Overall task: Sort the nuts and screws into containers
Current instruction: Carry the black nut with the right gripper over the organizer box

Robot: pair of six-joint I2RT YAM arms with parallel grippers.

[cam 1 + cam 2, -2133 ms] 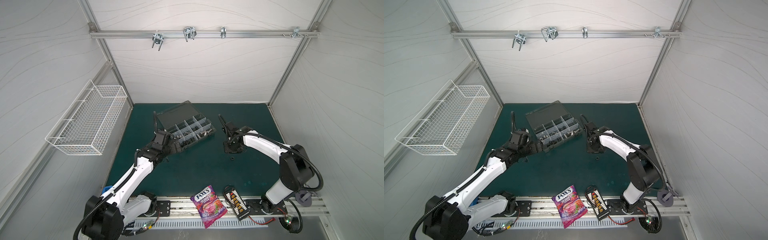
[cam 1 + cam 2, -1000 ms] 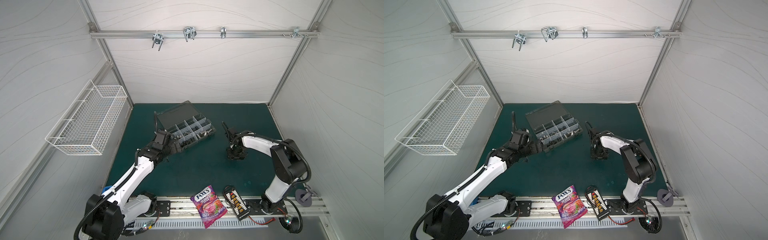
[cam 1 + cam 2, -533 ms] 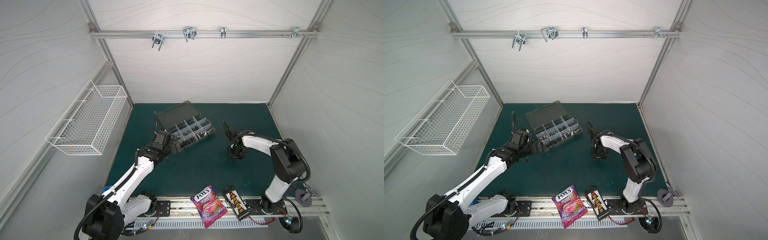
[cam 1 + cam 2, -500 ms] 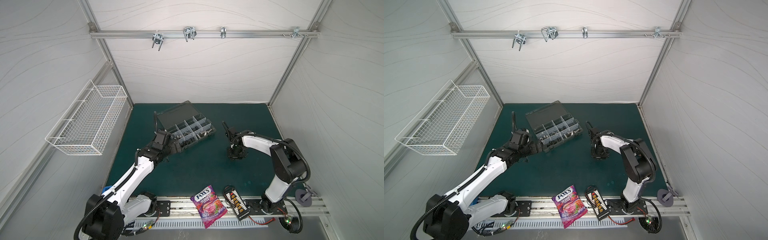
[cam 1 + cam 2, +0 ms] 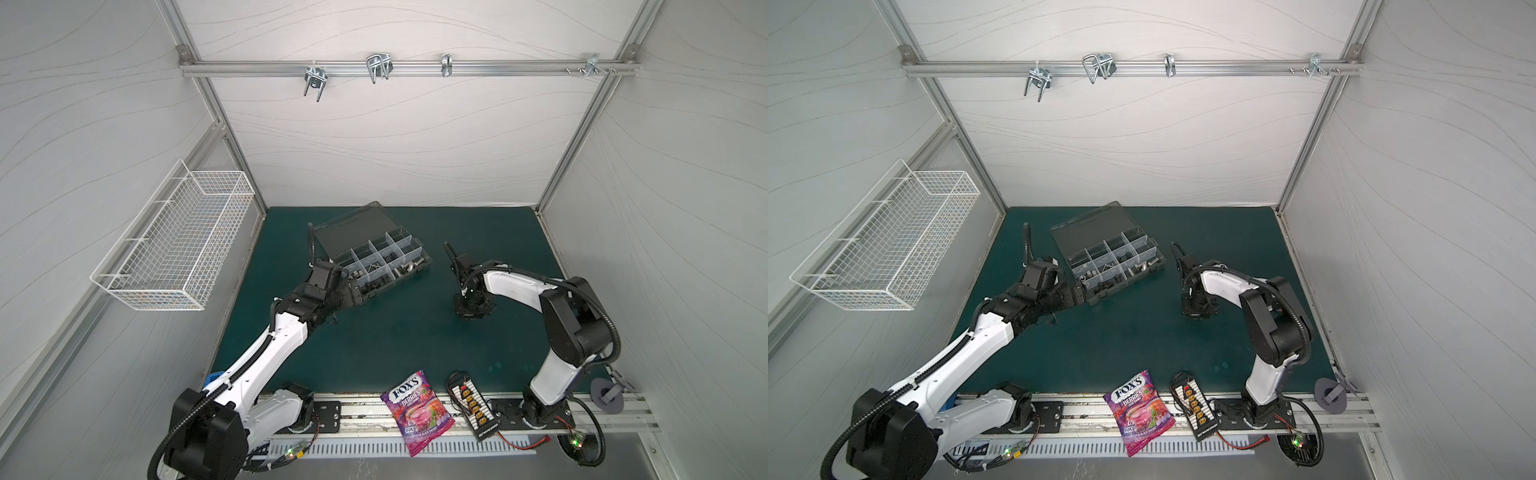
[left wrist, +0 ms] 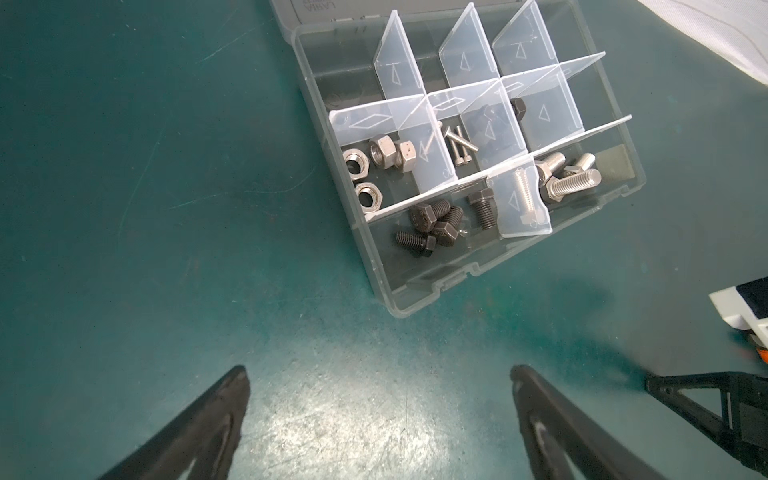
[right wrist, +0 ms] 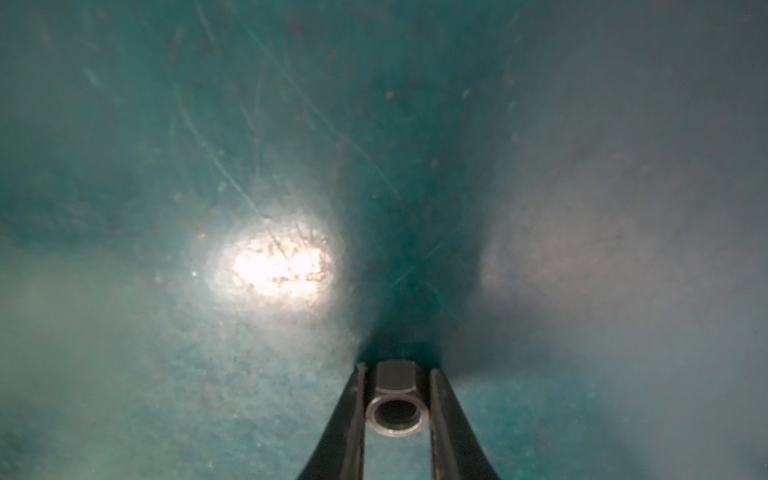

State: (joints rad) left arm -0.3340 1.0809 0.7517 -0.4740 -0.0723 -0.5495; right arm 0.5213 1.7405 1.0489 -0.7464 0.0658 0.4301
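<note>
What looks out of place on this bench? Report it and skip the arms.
The Fox's candy bag lies across the front rail, its top corner on the green mat, beside the connector board. Neither is hardware to sort. Inside the organizer box nothing looks spilled.

Bright, even top views, bowed edges, right wrist view hazy, perhaps fogged, white glare on teal mat (image 7: 274,270), silver hexagonal nut (image 7: 396,405) sharp

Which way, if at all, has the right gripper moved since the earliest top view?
Yes. The right gripper has lowered to the mat, beside the organizer box, and its jaws now close on a silver nut.
</note>
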